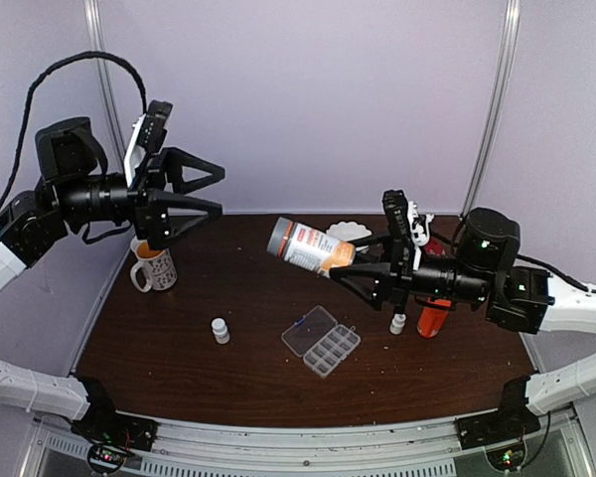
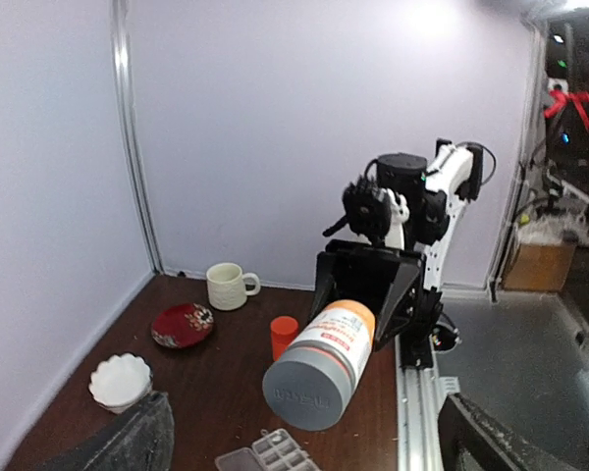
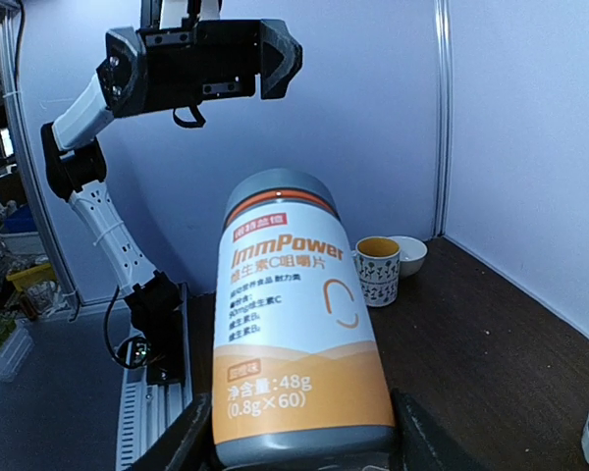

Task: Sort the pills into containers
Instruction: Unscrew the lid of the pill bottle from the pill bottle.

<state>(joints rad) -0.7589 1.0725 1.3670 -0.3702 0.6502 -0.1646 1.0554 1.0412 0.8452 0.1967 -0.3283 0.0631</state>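
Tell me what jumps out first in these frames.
The right gripper holds an orange-and-white bottle tilted in mid-air over the table, its grey cap pointing left. The left gripper hangs wide open and empty, high above the mug at left. Below the bottle, the clear organizer box lies open.

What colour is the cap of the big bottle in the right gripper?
Grey cap, clearest in the left wrist view.

Small clear rectangular plastic organizer box (image 1: 323,341): flat on the dark brown worktop (image 1: 248,298), front-centre, turned diagonally. Hinged lid (image 1: 309,329) is fully open and lies flat on the far-left side, with the gridded compartment half at near-right. Left wrist view shows only a corner. Pills: too small to make out.
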